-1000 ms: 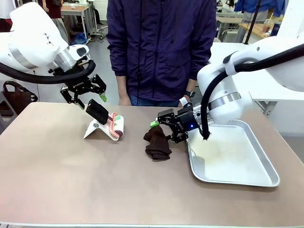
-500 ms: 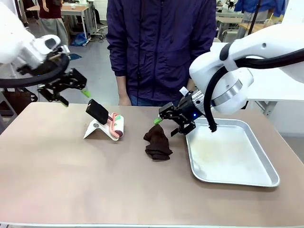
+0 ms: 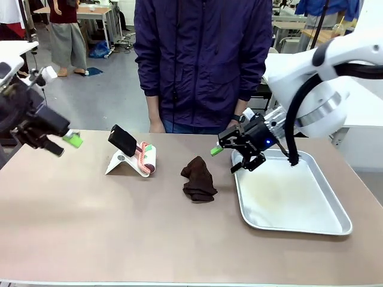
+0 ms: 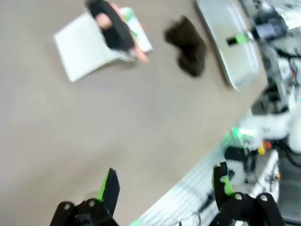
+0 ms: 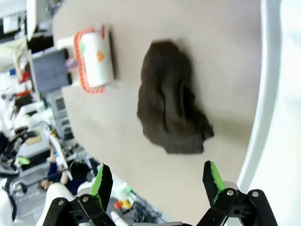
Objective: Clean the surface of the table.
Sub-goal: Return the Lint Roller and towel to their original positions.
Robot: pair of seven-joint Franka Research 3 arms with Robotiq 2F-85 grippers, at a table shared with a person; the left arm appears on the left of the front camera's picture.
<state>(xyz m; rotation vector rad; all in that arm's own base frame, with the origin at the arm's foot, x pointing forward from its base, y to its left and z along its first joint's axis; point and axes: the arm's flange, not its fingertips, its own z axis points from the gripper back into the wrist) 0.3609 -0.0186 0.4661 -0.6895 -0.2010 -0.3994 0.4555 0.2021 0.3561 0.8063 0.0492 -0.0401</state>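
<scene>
The beige surface [image 3: 90, 227] was seen filling the lower half of the front frame, its far edge meeting a person in a dark jacket [image 3: 203, 60]. A dark brown cloth [image 3: 198, 178] lay crumpled at centre, between a lint roller [image 3: 146, 158] on a white stand and a silver tray [image 3: 332, 218] at the right. The left tool [image 3: 57, 140] was held at the left edge, jaws apart and empty — the right tool [image 3: 234, 156] hovered over the tray's upper-left corner, likewise spread with nothing gripped.

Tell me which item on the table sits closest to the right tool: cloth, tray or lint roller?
The silver tray: the open right tool hangs right over its far-left corner. The dark brown cloth lies apart toward the middle; the lint roller is farther still.
</scene>
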